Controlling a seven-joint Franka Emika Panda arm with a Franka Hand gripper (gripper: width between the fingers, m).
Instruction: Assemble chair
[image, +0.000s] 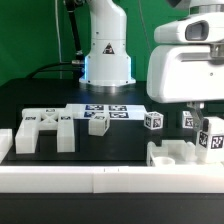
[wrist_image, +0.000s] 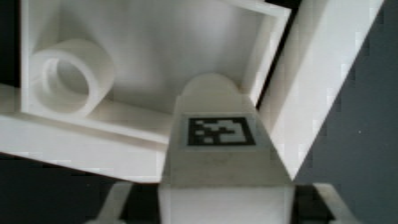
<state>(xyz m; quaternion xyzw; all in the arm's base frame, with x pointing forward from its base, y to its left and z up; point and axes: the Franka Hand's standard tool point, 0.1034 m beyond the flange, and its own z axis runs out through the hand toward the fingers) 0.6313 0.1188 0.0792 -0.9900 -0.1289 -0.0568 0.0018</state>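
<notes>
A white tapered chair leg (wrist_image: 217, 140) with a square tag runs out from between my fingers. My gripper (wrist_image: 222, 206) straddles it, and the fingers (wrist_image: 118, 206) are closed on the leg. Beyond the leg lies a white frame part (wrist_image: 285, 90) with a round hole (wrist_image: 68, 82). In the exterior view the gripper (image: 208, 134) hangs at the right over the tagged leg (image: 213, 140) and the frame part (image: 178, 153). A notched chair panel (image: 44, 128) lies at the left, and tagged blocks (image: 98, 124) (image: 152, 121) stand mid-table.
The marker board (image: 100, 110) lies flat behind the blocks, in front of the robot base (image: 107, 60). A long low white border rail (image: 100, 178) runs along the front edge, and another short piece (image: 5, 142) stands at the exterior view's left.
</notes>
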